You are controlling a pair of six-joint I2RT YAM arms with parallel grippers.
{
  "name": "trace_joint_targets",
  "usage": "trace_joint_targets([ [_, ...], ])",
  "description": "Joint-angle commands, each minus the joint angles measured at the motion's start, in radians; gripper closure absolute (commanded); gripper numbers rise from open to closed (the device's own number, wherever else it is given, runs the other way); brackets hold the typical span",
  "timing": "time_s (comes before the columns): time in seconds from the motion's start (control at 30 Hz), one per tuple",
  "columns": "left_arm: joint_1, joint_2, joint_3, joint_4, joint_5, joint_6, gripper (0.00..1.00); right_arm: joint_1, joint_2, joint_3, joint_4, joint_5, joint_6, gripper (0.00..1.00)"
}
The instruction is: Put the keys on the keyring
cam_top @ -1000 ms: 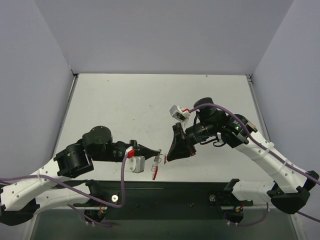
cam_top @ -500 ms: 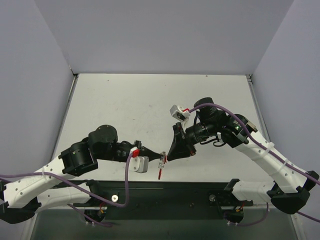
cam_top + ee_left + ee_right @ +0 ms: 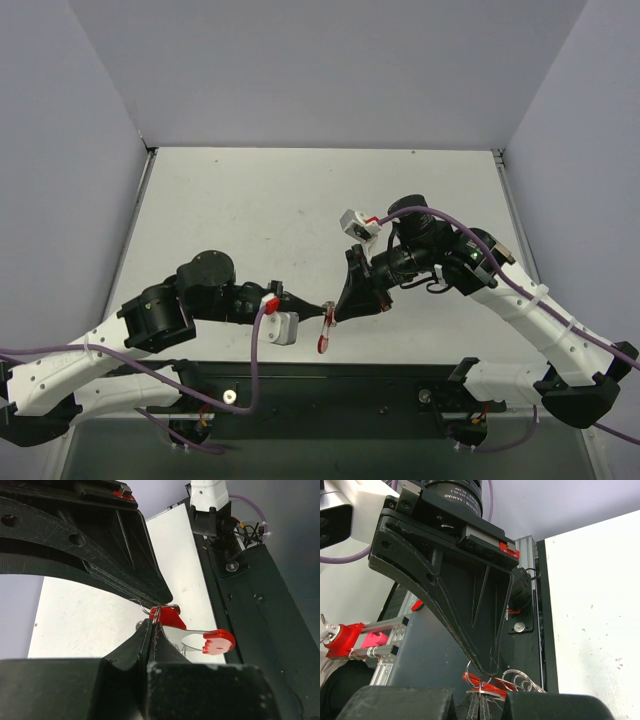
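My left gripper [image 3: 324, 308] and right gripper [image 3: 336, 316] meet tip to tip above the table's near edge. The left gripper [image 3: 153, 624] is shut; a thin silver ring pokes from its tips, and the key [image 3: 218, 642], a silver blade with a red head, sticks out beside it. The key hangs below the tips in the top view [image 3: 322, 342]. The right gripper [image 3: 481, 700] is shut on the keyring [image 3: 473, 679]: I see a red band, a silver ring and wire loops. The red band also shows in the left wrist view [image 3: 167, 614]. Whether key and keyring are joined is hidden.
The white table [image 3: 260, 210] stretches behind the grippers, with grey walls on three sides. A black rail [image 3: 330, 385] with the arm bases runs along the near edge, right below the grippers. Purple cables trail from both arms.
My left gripper has moved right with the key until its tip touches the right gripper's tip. The key's red head has swung right with it. The right arm has stayed still.
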Motion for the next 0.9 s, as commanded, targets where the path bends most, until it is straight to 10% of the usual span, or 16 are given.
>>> trace_joint_targets([
  [0.0, -0.006, 0.0, 0.02, 0.093, -0.064, 0.01, 1.0, 0.007, -0.008, 0.01, 0.016, -0.033, 0.007, 1.0],
  [0.87, -0.038, 0.005, -0.01, 0.104, -0.34, 0.007, 1.0, 0.022, 0.01, 0.064, -0.004, -0.003, 0.038, 1.0],
])
